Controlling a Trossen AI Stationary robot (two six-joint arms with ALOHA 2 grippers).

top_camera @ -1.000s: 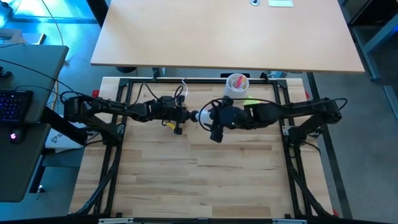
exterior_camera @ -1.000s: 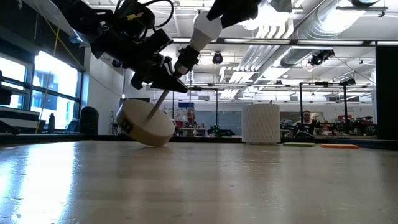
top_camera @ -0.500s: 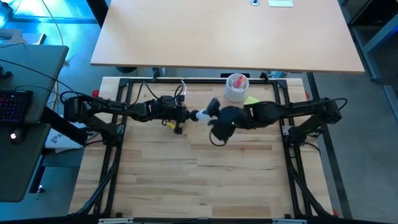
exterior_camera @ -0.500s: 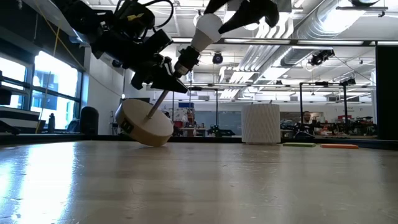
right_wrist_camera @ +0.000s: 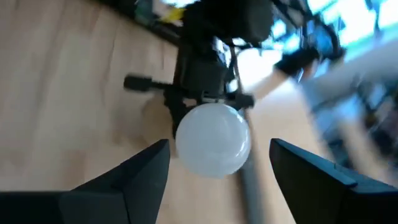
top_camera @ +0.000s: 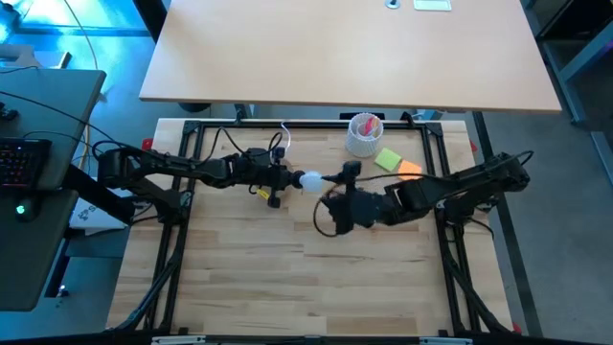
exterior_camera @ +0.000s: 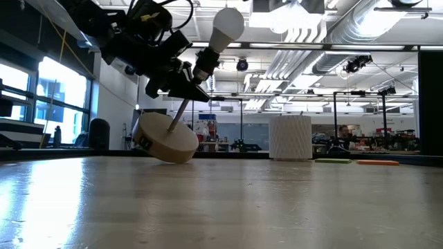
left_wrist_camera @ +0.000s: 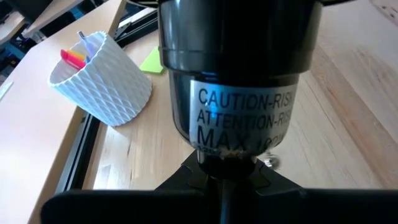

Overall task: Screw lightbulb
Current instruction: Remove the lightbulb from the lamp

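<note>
Both tools differ: our left tool [exterior_camera: 181,81] grips the black socket [left_wrist_camera: 239,68] bearing the small white rounded lightbulb [exterior_camera: 227,25]; our right tool [top_camera: 337,190] sits open, apart, suggesting screwing nearly done

Bright ceiling strip lights [exterior_camera: 304,31] glare; right wrist view is motion-blurred.

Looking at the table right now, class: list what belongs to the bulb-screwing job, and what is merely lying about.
Belongs to the job:
- lightbulb, seated in the black socket
- left gripper, holding the socket
- right gripper, open, clear of the bulb
- wooden disc stand, tilted

Lying about:
- white textured cup
- green note and orange note
</note>
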